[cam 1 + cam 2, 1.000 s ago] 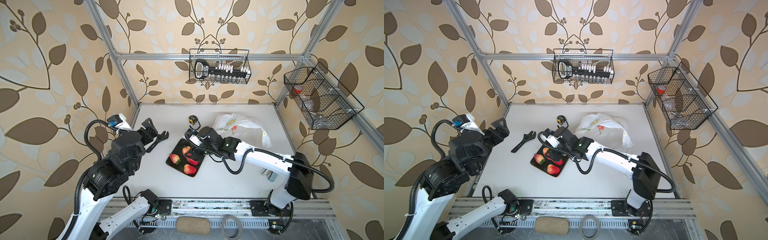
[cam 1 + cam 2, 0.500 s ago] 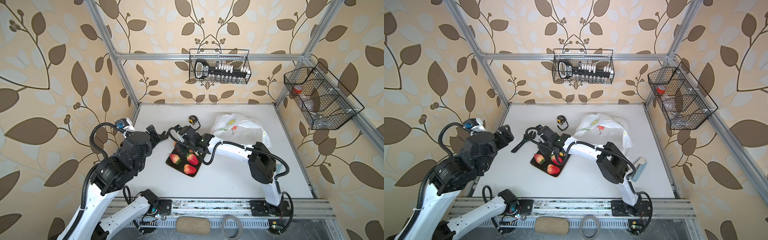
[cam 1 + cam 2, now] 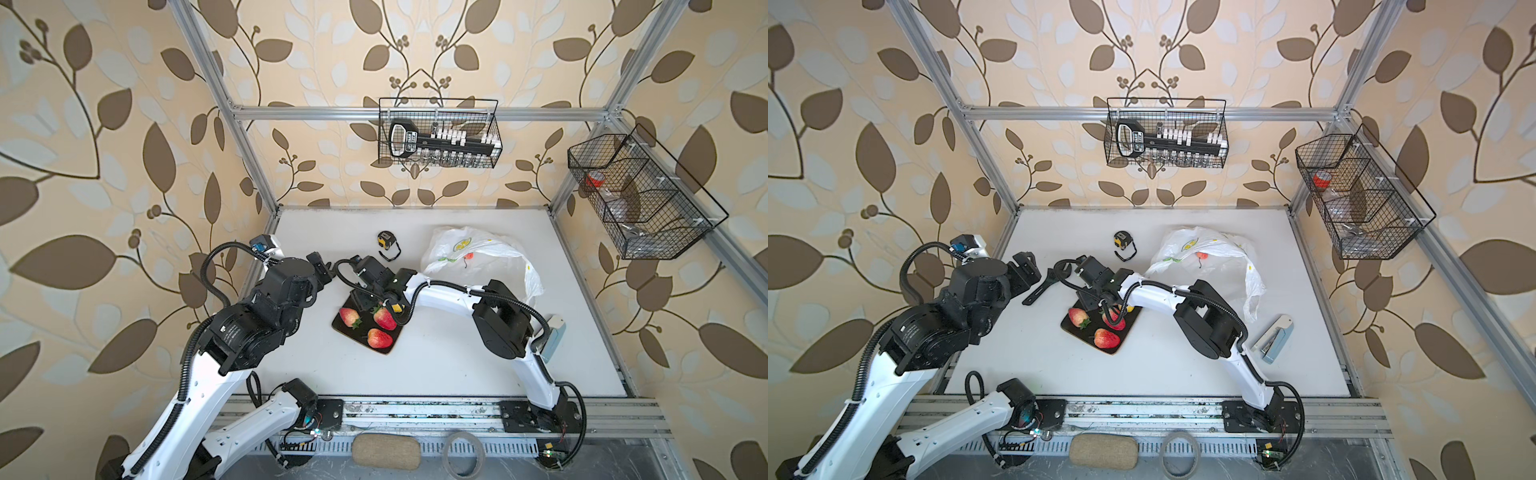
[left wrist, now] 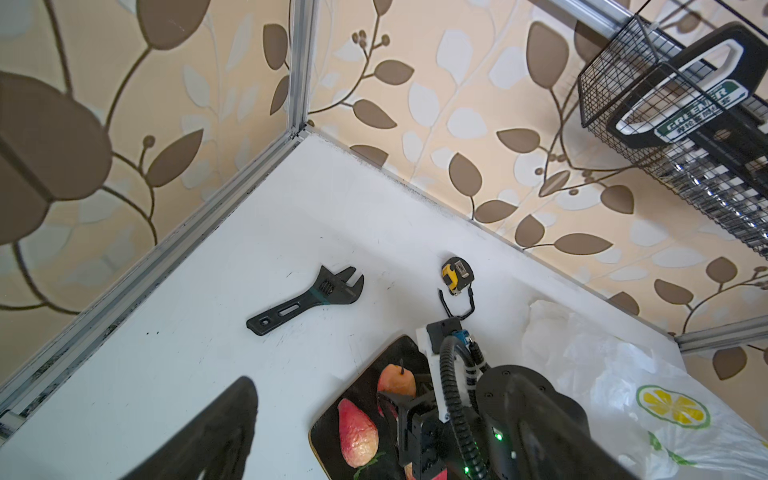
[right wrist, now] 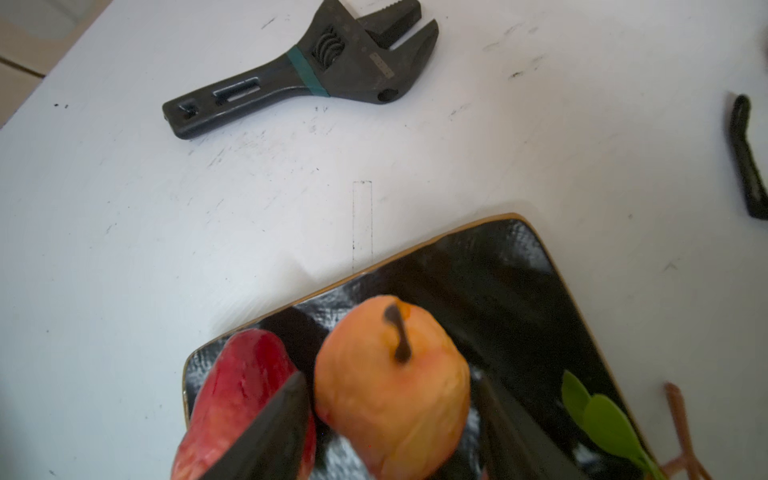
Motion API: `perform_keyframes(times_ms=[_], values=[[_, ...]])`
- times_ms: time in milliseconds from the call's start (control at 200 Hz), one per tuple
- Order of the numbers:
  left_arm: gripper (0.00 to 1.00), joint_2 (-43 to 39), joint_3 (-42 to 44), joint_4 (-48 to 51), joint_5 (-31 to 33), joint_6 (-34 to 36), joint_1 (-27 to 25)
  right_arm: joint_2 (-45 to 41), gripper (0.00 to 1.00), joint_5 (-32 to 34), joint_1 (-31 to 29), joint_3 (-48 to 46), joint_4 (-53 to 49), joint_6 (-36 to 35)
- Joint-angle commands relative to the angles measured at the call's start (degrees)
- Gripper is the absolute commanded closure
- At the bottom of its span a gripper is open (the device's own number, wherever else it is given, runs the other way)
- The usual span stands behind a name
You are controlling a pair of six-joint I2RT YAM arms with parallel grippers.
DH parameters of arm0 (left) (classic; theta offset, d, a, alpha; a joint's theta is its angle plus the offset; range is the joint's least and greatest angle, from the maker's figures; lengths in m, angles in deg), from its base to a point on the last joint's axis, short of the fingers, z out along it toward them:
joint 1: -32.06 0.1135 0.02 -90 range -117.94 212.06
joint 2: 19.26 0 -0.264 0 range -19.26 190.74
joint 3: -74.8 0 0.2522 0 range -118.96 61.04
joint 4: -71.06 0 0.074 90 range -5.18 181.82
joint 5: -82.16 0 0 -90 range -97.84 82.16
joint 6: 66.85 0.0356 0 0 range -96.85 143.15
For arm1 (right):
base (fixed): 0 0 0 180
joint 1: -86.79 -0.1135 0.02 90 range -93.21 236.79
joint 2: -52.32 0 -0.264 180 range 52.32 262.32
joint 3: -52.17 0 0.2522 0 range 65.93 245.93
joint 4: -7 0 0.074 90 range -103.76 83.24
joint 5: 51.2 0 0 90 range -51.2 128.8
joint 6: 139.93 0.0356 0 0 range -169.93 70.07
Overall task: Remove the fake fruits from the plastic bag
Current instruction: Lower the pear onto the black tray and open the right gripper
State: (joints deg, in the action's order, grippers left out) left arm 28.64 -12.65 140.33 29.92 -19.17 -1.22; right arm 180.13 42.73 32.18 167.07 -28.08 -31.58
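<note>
Three red toy strawberries point(image 3: 1106, 337) lie on the glossy black tan-rimmed tray point(image 5: 498, 266), likely the drop-off spot. Right gripper point(image 5: 388, 376) straddles an orange-yellow toy pear with dark stem point(image 5: 374, 340) low over the tray; opening to let it go. Left gripper point(image 3: 1025, 268) spread, empty, parked aside. Beyond, crinkly white lemon-print plastic bag point(image 3: 1208, 249) holds a small red fruit point(image 3: 1202, 255), so the task looks unfinished. Scuffed white worktop point(image 3: 1183, 365); leaf-pattern walls point(image 3: 892, 124).
</note>
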Motion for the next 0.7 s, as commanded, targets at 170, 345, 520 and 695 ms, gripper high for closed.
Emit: perform_keyframes(times_ms=[170,345,520,695], values=[[0.08,0.56,-0.01,-2.92,0.81,-0.14,0.23,-6.69,0.16,-1.01,-0.12,0.74,-0.53,-0.24],[0.08,0.73,-0.24,-3.43,1.55,0.29,0.3,-18.72,0.13,-2.34,-0.13,-7.51,4.14,-0.22],[0.07,1.19,0.63,-6.06,-0.5,1.74,0.3,-33.53,0.13,-5.49,-0.06,-18.46,10.22,-0.08],[0.06,3.44,2.48,-12.22,-9.52,7.13,0.27,-47.06,0.14,-1.92,-0.04,-24.55,8.36,-1.21]])
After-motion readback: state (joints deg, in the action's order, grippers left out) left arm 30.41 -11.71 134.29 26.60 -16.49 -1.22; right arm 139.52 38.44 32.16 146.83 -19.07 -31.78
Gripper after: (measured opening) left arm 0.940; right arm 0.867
